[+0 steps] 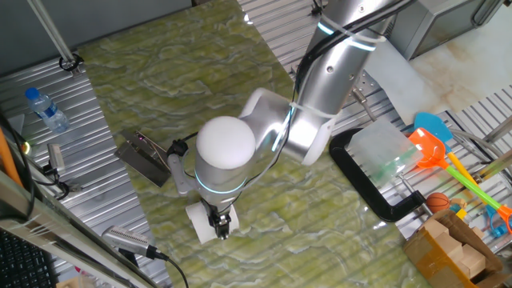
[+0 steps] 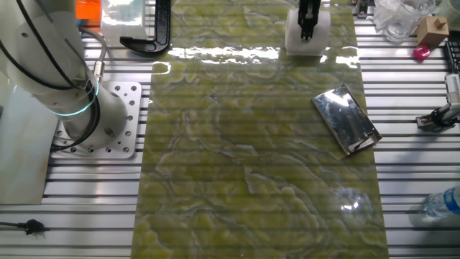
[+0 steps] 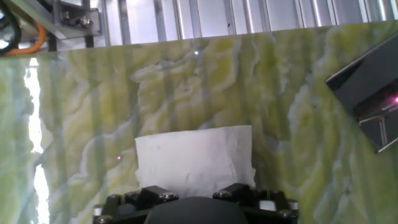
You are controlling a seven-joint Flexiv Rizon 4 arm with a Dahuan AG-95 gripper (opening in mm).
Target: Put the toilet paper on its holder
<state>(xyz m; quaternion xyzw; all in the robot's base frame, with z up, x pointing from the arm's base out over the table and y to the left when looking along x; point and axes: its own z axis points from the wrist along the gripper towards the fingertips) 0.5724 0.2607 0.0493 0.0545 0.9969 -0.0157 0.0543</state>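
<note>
- The toilet paper lies on the green marbled mat near its edge, with the gripper right over it.
- The jaws reach down at the roll; whether they pinch it cannot be told.
- The holder lies flat on the mat, well apart from the roll, bare mat between them.
- A black C-clamp and a water bottle lie off to the sides.

Claw fingertips visible in front of toilet paper; holder cropped.
</note>
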